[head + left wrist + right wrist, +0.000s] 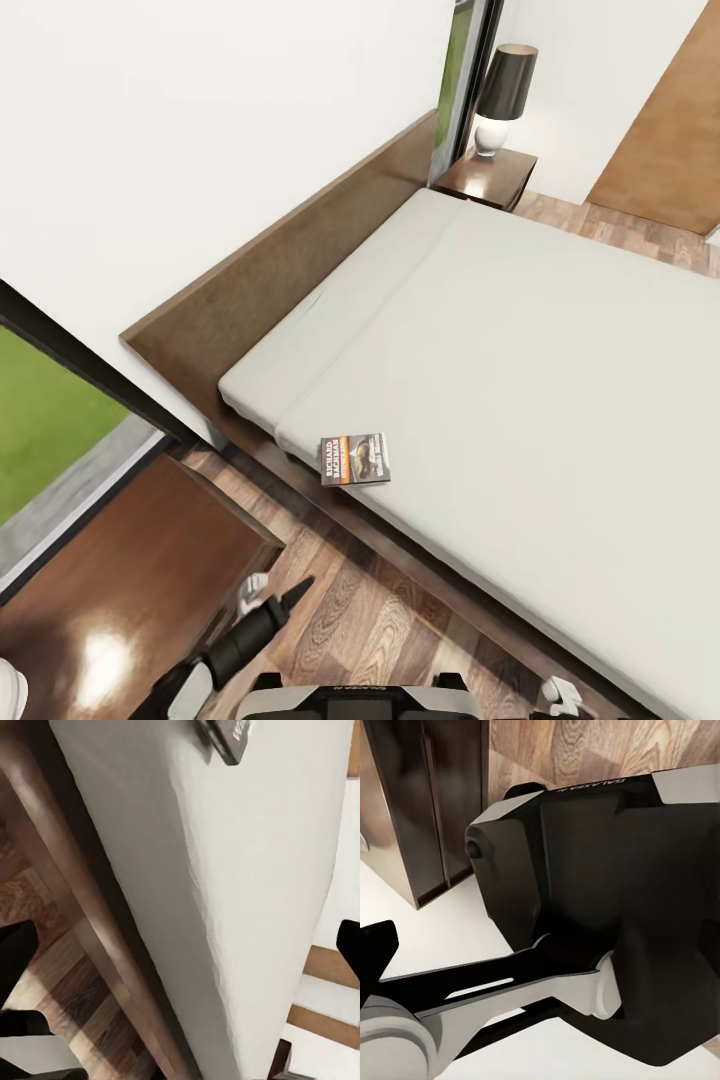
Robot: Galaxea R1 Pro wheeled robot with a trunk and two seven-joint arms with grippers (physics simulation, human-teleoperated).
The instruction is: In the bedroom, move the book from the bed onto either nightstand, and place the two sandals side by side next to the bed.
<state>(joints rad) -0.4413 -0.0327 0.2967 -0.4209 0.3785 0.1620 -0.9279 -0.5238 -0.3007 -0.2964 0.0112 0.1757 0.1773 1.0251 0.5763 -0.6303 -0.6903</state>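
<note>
The book [355, 459] lies flat on the bed [520, 380], on the pale mattress at its near edge and close to the headboard [290, 270] end. Its dark and orange cover faces up, with bold white lettering and a dark central picture. In the left wrist view one corner of the book [229, 736] shows on the mattress, with the bed's [247, 870] dark wooden frame rail and the plank floor [67, 990] beside it.

A nightstand [130, 580] with a glossy dark brown top stands just beside the bed at the near end of the headboard, under a black-framed window [60, 430]. A second nightstand [487, 177] stands at the far end of the headboard and carries a lamp [503, 95] with a dark shade.

The left pincer [262, 600] hangs low over the floor [360, 610] between the near nightstand and the bed frame, apart from the book. Its jaws stand wide open. The right pincer [560, 693] sits at the lower edge of the head view, next to the bed frame; its jaws stand wide open too. The right wrist view shows the robot's dark body [607, 907] above the floor
</note>
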